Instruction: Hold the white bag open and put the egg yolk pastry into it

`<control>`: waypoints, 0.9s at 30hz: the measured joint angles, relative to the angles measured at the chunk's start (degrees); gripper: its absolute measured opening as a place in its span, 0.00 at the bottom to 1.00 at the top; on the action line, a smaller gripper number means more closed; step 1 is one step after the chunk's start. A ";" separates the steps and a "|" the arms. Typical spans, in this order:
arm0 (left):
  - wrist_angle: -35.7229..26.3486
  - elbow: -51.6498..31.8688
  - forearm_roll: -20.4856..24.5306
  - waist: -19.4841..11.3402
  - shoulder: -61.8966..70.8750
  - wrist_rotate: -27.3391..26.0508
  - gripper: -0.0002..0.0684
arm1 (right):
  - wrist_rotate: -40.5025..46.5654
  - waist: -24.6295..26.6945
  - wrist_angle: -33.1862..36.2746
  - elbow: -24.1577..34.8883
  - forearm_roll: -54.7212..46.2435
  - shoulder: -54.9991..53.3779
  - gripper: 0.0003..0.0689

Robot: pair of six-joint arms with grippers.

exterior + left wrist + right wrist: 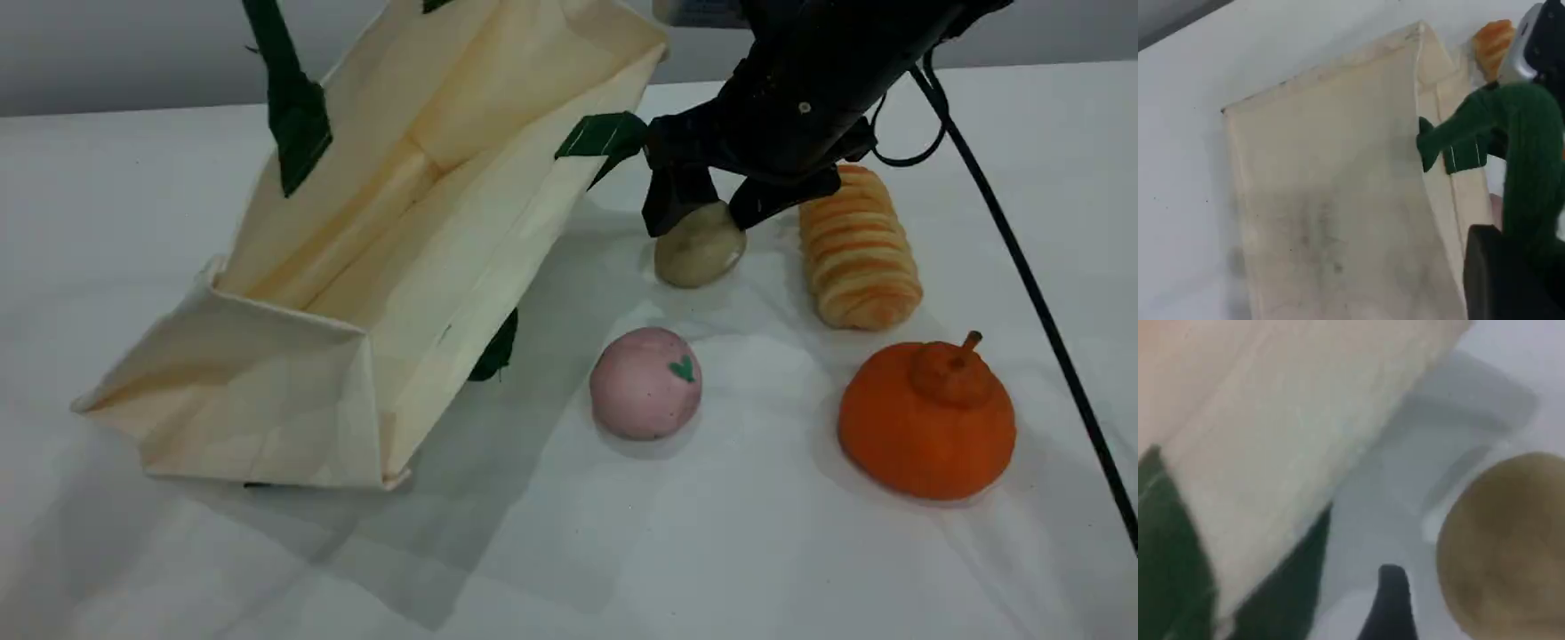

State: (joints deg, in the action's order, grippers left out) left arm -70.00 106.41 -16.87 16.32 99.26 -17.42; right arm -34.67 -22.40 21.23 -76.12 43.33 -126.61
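The white bag (418, 222) lies tilted on the table with its mouth open toward the back right. One dark green handle (289, 98) runs taut up past the top edge. In the left wrist view my left gripper (1521, 267) is shut on that green handle (1528, 147), above the bag's cloth (1331, 213). The tan egg yolk pastry (700, 247) rests on the table just right of the bag's mouth. My right gripper (707, 213) stands open over it, one finger on each side. The right wrist view shows the pastry (1505, 547) beside a dark fingertip (1391, 607).
A pink ball with a green mark (646, 382) sits in front of the pastry. A ridged golden bread roll (858, 249) lies right of it, and an orange pumpkin-shaped piece (927, 418) at the front right. A black cable (1022, 267) trails down the right side.
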 joint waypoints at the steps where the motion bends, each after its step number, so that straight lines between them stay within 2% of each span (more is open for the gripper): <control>1: 0.00 0.00 0.06 0.00 0.00 0.00 0.14 | -0.06 0.00 -0.05 -0.24 0.00 -0.40 0.80; 5: 0.00 0.00 0.18 0.00 0.00 -0.05 0.14 | -0.11 0.00 -1.18 -0.40 0.03 -1.86 0.75; 10: 0.00 0.00 0.18 0.00 0.00 -0.05 0.14 | -0.11 0.00 -1.23 -0.40 0.03 -2.22 0.61; 20: 0.00 0.00 0.22 0.00 0.00 -0.05 0.14 | -0.54 0.00 0.29 -0.40 -2.37 -2.22 0.10; 22: 0.00 0.00 0.22 0.00 0.00 -0.05 0.14 | -0.35 0.05 0.82 -0.40 -3.70 -2.22 0.07; 27: 0.00 0.00 0.22 0.00 0.00 -0.05 0.14 | 0.11 0.54 1.76 -0.34 -5.06 -1.30 0.06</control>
State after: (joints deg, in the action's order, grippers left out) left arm -70.00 106.41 -16.64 16.32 99.26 -17.47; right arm -34.56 -21.86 22.99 -76.46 38.27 -127.91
